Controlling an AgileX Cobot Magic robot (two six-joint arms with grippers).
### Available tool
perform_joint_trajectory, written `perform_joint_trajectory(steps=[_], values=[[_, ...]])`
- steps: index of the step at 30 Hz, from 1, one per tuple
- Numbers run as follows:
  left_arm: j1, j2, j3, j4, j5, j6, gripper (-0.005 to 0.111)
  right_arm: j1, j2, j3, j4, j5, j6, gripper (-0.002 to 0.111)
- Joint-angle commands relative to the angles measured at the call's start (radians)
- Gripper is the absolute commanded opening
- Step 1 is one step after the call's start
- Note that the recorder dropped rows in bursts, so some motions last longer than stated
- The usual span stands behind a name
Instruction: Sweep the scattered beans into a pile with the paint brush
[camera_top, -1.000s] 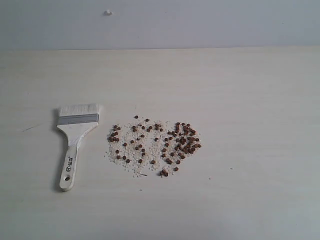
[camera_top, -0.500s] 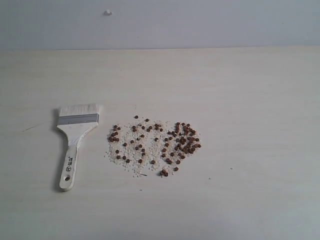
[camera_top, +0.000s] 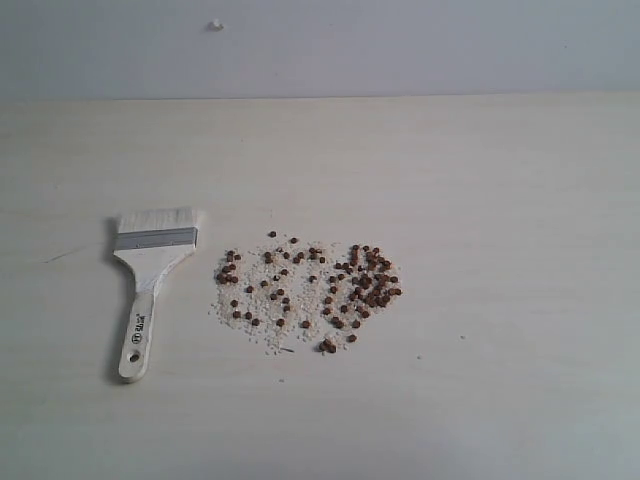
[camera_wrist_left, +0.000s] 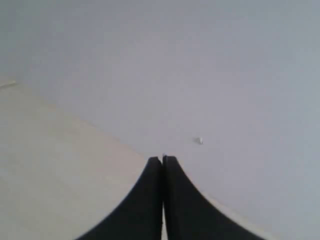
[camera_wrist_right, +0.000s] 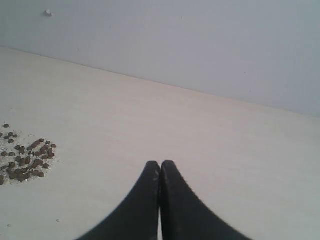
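Beans (camera_top: 366, 280) lie scattered across a pale wooden table (camera_top: 480, 180) in the exterior view, mixed into a patch of fine whitish crumbs (camera_top: 262, 305). They are thickest at the patch's right end and sparse toward its left, not gathered into one heap. Just beside the patch's left edge, but apart from it, the paint brush (camera_top: 152, 275) lies flat and untouched. Its off-white bristles (camera_top: 157, 219) point toward the grey wall (camera_top: 400, 45), with the silver ferrule (camera_top: 155, 238) behind them. The pale handle (camera_top: 137, 340) runs toward the near side of the table, and the hole at its end is visible. A small white speck (camera_top: 216, 25) sits on the wall. In the left wrist view the left gripper (camera_wrist_left: 162, 160) has its two black fingers (camera_wrist_left: 142, 200) pressed together tip to tip, with nothing between them. Beyond the tips there is only bare table and wall, with the speck well ahead, so brush and beans cannot be placed from this gripper. In the right wrist view the right gripper (camera_wrist_right: 160, 164) is likewise closed flat on itself and grips nothing, with bare table ahead of it. The denser end of the bean patch lies ahead of its tips and well off toward the left arm's side, clear of the fingers.
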Motion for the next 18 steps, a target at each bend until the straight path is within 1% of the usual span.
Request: perform_joint_trajectory(steps=[1,4,6,9,11,13,15,16,18], values=[[0.002,-0.007,-0.010,-0.034,-0.187,-0.007,0.000,0.000,-0.005,0.005,0.000,-0.012,-0.002,0.000],[0.002,-0.007,-0.086,-0.034,-0.211,-0.007,0.000,0.000,-0.005,0.005,0.000,-0.023,-0.002,0.000],[0.002,0.005,-0.147,-0.007,-0.227,-0.007,0.000,0.000,-0.005,0.005,0.000,-0.037,-0.002,0.000],[0.002,0.084,-0.250,0.064,-0.238,0.001,0.000,0.000,-0.005,0.005,0.000,-0.037,-0.002,0.000],[0.002,0.169,-0.327,0.128,-0.218,0.001,0.000,0.000,-0.005,0.005,0.000,-0.037,-0.002,0.000],[0.002,0.277,-0.408,0.181,-0.152,0.004,0.000,0.000,-0.005,0.005,0.000,-0.037,-0.002,0.000],[0.002,0.389,-0.490,0.206,-0.025,0.008,0.000,0.000,-0.005,0.005,0.000,-0.037,-0.002,0.000],[0.002,0.472,-0.550,0.213,0.079,0.014,0.000,0.000,-0.005,0.005,0.000,-0.037,-0.002,0.000],[0.002,0.589,-0.637,0.235,0.239,0.036,0.000,0.000,-0.005,0.005,0.000,-0.037,-0.002,0.000]])
